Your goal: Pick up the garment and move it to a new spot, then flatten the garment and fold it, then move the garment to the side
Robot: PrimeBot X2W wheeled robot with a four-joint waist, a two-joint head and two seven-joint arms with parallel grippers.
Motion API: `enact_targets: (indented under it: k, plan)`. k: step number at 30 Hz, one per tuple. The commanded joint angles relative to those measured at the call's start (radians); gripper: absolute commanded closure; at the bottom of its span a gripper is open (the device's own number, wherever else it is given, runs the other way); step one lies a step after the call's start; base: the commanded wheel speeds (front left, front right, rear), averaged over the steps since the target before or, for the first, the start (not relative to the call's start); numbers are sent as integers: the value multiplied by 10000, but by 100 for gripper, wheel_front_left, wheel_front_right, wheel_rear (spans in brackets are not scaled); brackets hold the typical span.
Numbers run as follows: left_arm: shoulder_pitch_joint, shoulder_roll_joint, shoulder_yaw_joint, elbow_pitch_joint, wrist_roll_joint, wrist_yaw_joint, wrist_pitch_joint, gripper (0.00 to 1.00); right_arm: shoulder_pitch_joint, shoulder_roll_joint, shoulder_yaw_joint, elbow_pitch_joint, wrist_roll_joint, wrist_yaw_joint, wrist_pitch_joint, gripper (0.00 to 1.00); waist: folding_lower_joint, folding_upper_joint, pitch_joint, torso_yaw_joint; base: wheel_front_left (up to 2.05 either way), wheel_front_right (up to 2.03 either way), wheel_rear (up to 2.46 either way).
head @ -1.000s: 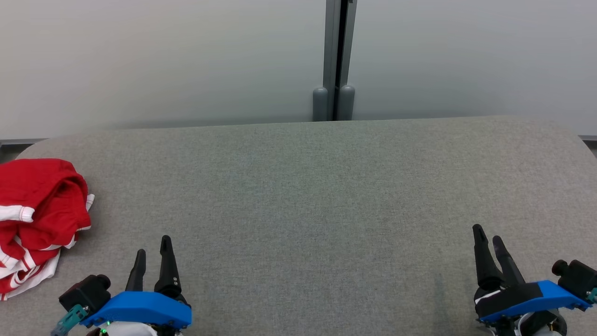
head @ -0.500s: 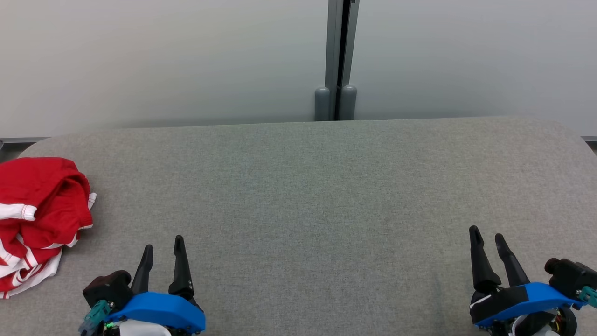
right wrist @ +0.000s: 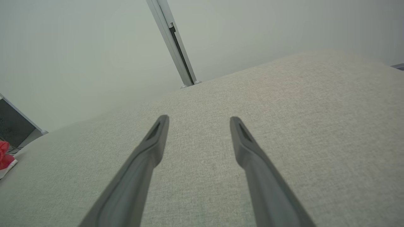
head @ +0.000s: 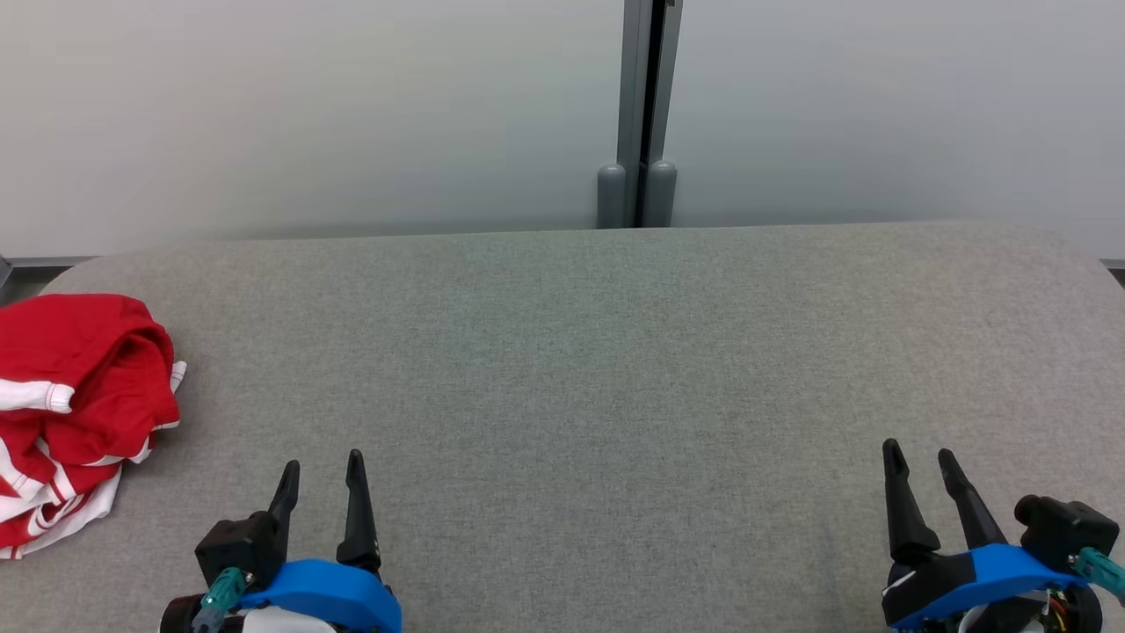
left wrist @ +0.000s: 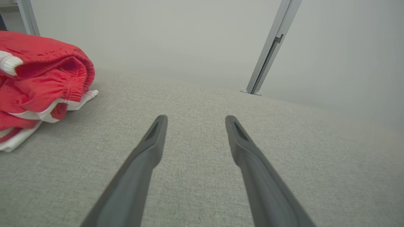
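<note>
A red garment [head: 75, 413] with white trim lies bunched in a heap at the far left edge of the grey table [head: 615, 369]. The left wrist view has the garment [left wrist: 41, 82] at its upper left, elastic waistband showing. My left gripper [head: 322, 470] is open near the front edge, to the right of the heap and apart from it, with nothing between its fingers [left wrist: 151, 142]. Far to the right, near the front right corner, my right gripper [head: 918, 462] is open and empty too. A sliver of the garment [right wrist: 4, 159] appears at the left border of the right wrist view.
A pale wall runs behind the table, with a grey vertical post [head: 639, 114] at its middle. The table's far corners are rounded. Bare grey fabric stretches between the two grippers.
My left gripper has shifted right and back toward the front edge, farther from the garment. The right gripper has turned nearly in place. The garment lies as before.
</note>
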State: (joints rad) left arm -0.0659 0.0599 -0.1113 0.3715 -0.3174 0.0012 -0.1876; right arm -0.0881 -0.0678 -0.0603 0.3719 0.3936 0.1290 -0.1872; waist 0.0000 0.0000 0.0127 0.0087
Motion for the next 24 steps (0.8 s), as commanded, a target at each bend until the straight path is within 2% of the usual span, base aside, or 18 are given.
enact_targets:
  k: [1, 24]
  plan:
    - [-21, 80, -76, -31, 302, 111, -109, 0, 105, 16, -53, 1, -333, 21, -108, 0, 0, 0, -17, 0, 0, 0, 0]
    - [234, 77, -120, -197, 2025, 418, -568, 0, 188, 159, -218, -282, -2275, 27, -575, 0, 0, 0, -234, 18, 0, 0, 0]
